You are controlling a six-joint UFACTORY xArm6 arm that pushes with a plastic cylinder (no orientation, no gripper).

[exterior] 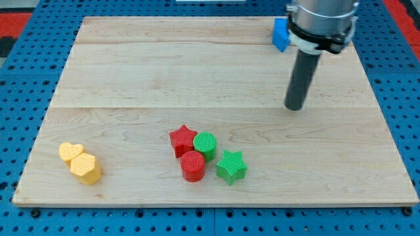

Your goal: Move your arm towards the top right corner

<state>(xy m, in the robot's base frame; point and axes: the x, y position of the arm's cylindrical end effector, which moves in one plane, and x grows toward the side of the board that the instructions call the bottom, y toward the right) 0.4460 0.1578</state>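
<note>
My tip (295,107) rests on the wooden board (131,72) in its right half, above the middle height. A blue block (281,34) sits near the view's top right, partly hidden behind the arm's body, up and left of my tip. A cluster lies below and left of my tip: a red star (182,139), a green cylinder (205,143), a red cylinder (193,166) and a green star (231,166). At the view's bottom left are a yellow heart (69,152) and a yellow hexagon (86,168), touching each other.
The board lies on a blue pegboard surface (26,78) that surrounds it. A red area (13,19) shows at the view's top left and another at the top right.
</note>
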